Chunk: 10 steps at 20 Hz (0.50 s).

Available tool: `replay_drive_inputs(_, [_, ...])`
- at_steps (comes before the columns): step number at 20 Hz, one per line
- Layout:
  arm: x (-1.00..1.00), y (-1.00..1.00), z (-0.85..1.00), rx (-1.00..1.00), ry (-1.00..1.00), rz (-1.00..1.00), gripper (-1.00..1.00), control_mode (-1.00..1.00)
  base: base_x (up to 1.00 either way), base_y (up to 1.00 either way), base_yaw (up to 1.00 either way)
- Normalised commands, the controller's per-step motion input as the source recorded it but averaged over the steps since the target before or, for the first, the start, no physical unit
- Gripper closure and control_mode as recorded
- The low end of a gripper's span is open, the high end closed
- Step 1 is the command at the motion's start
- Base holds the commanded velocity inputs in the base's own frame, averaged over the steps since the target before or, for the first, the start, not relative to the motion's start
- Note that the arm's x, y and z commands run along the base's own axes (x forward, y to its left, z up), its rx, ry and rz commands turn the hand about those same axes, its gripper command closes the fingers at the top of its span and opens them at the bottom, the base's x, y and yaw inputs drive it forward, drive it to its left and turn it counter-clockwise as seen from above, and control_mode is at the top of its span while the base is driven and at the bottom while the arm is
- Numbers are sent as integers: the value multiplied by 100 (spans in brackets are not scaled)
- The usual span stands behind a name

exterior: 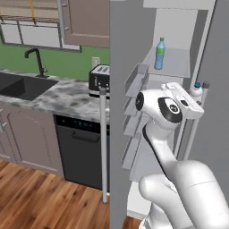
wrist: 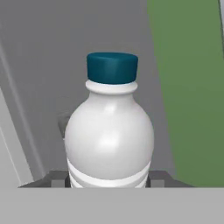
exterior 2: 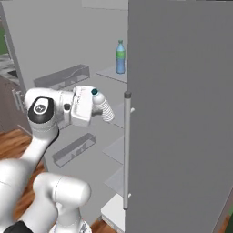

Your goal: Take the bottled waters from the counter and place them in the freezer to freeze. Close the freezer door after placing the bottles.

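My gripper (exterior 2: 97, 110) is shut on a whitish water bottle (exterior 2: 103, 106) with a dark teal cap, held tilted in front of the open freezer's middle shelves. In the hand view this bottle (wrist: 109, 135) sits between the dark fingertips (wrist: 159, 177). From the left base view, the held bottle (exterior: 196, 91) peeks out just past the hand. A blue-tinted bottle (exterior: 159, 54) stands upright on an upper freezer shelf (exterior: 175, 62), above the gripper. It also appears as the blue bottle (exterior 2: 120, 58). The freezer door (exterior: 117, 112) stands open to the left. The marbled counter (exterior: 58, 96) lies beyond it.
A long bar handle (exterior: 103, 143) hangs on the freezer door, with inner bins (exterior 2: 73, 150) facing the arm. The shut right fridge door (exterior 2: 182, 113) and its handle (exterior 2: 127, 150) stand close on the right. A toaster (exterior: 99, 80), black sink (exterior: 22, 86) and dishwasher (exterior: 82, 152) are on the left.
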Motion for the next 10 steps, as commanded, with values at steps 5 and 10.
replay_drive_inputs(5, [0,1,87,0,2,29,100,-100,0,0,0])
replay_drive_inputs(10, [4,0,81,0,2,16,100,-100,0,0,0])
